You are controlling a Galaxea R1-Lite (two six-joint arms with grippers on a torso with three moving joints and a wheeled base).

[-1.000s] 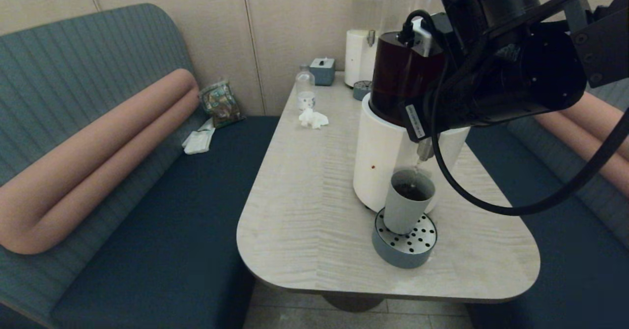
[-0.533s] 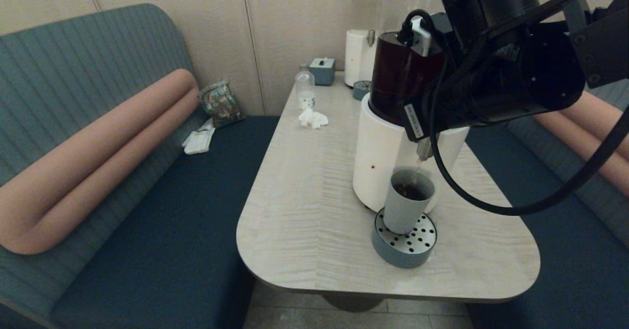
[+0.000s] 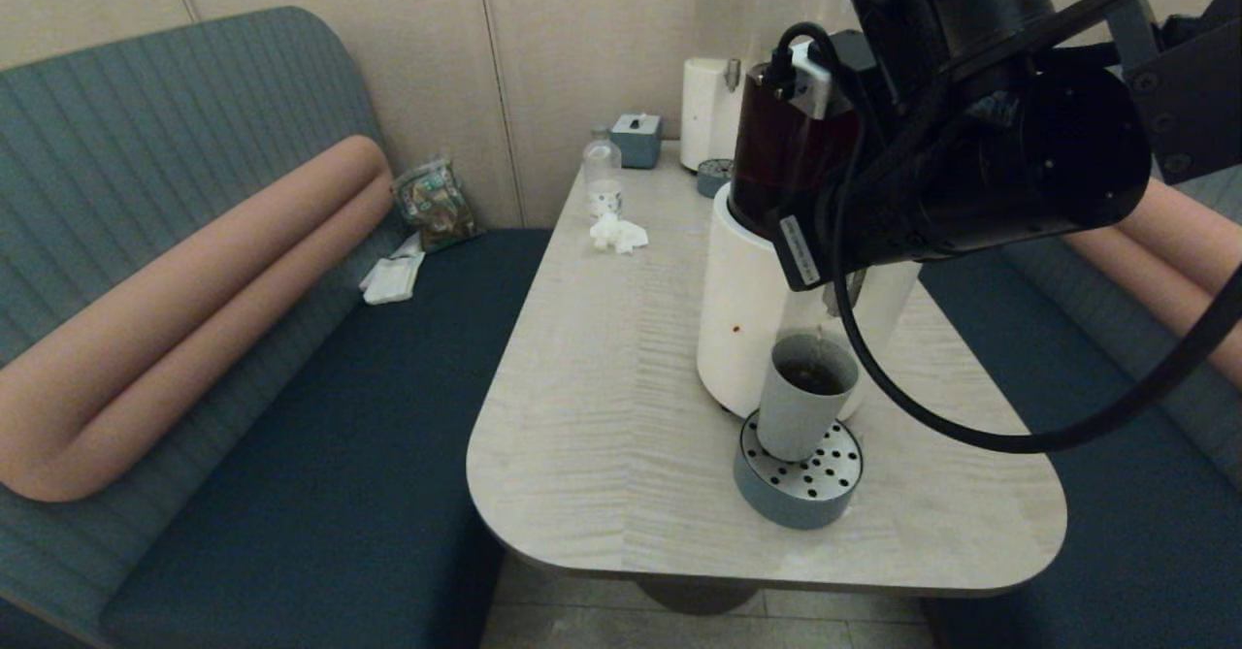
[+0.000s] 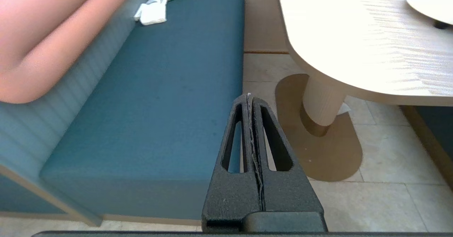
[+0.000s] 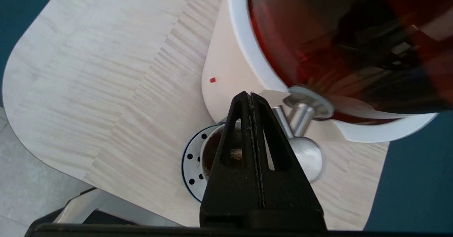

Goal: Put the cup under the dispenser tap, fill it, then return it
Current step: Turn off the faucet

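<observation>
The grey-blue cup (image 3: 801, 406) stands upright on the round drip tray (image 3: 798, 484), right in front of the big dispenser's white base (image 3: 747, 309). Dark liquid shows inside the cup (image 5: 210, 152). The steel tap (image 5: 300, 118) sticks out just above it, under the tank of dark brown liquid (image 5: 318, 42). My right gripper (image 5: 250, 94) is shut and empty, its tips close beside the tap and above the cup; whether it touches the tap is unclear. In the head view the right arm hides most of the tap. My left gripper (image 4: 249, 97) is shut and parked low beside the table.
A paler second dispenser (image 3: 708, 115), its small tray (image 3: 715, 177), a tissue box (image 3: 637, 139), a clear bottle (image 3: 603, 176) and a crumpled tissue (image 3: 618, 234) sit at the table's far end. Blue benches flank the table (image 3: 602, 416). The drip tray is near the table's front edge.
My right arm has shifted a little to the left and now covers more of the tap. The cup has stayed on the drip tray.
</observation>
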